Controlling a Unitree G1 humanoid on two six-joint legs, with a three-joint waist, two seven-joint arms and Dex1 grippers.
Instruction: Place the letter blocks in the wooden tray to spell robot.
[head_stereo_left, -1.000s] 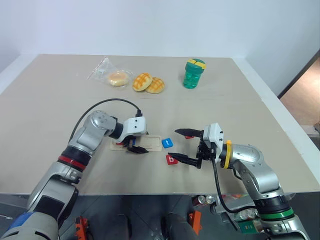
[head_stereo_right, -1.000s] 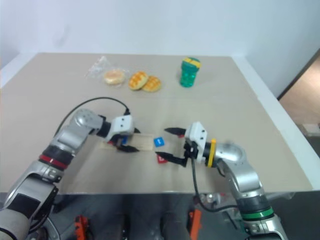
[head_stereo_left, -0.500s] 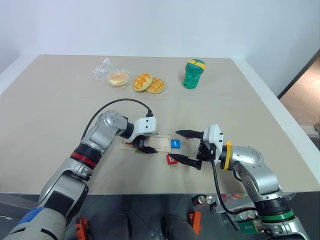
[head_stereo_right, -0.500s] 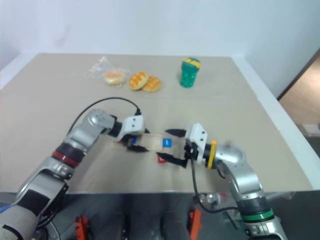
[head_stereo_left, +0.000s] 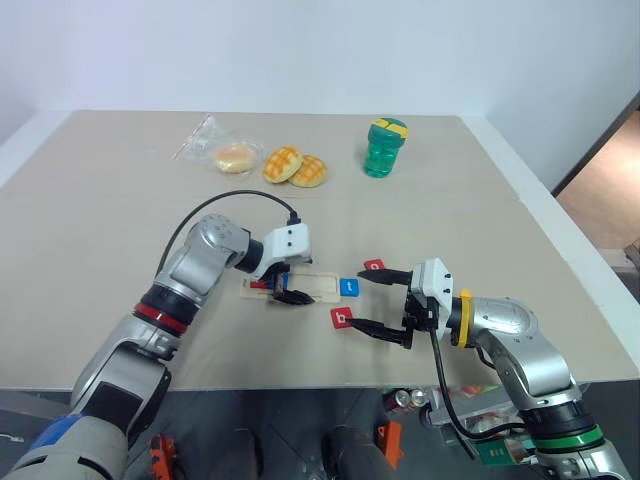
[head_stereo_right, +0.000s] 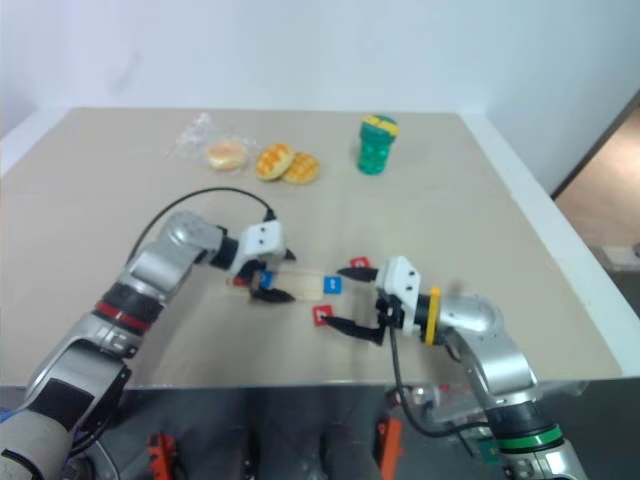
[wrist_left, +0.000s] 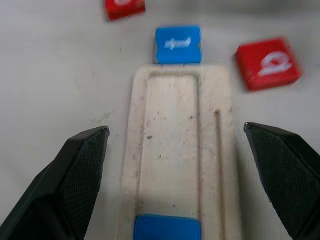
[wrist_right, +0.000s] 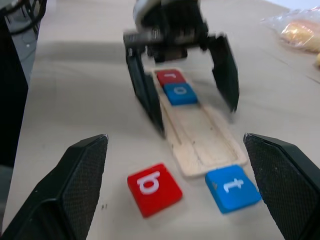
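Left gripper: fingers spread wide, holding nothing, straddling the tray with one finger off each long side.
Right gripper: fingers wide apart, empty, above the table, pointing at the tray's near end.
Tray: pale wooden strip; its long groove runs on from between the left fingers toward the right gripper.
In the groove: red r at the end under the left gripper, blue o touching it, both between the left fingers; the groove beyond them is bare.
Loose tiles: blue t just off the tray's open end; red b beside that end, between the right fingers in the right wrist view; a second red tile by the upper right fingertip in the head view.
Right wrist view adds: the letters r, o, b, t, which the head views leave too small to read.
Left wrist view adds: the groove's inner edges and a thin slot along one side, with the o tile at the frame edge.
Head views add: a green cup, two buns and a bagged bun well apart from both grippers, at the far side.
Open room: bare table lies outside both sets of fingers; the table's front edge is near the right gripper.
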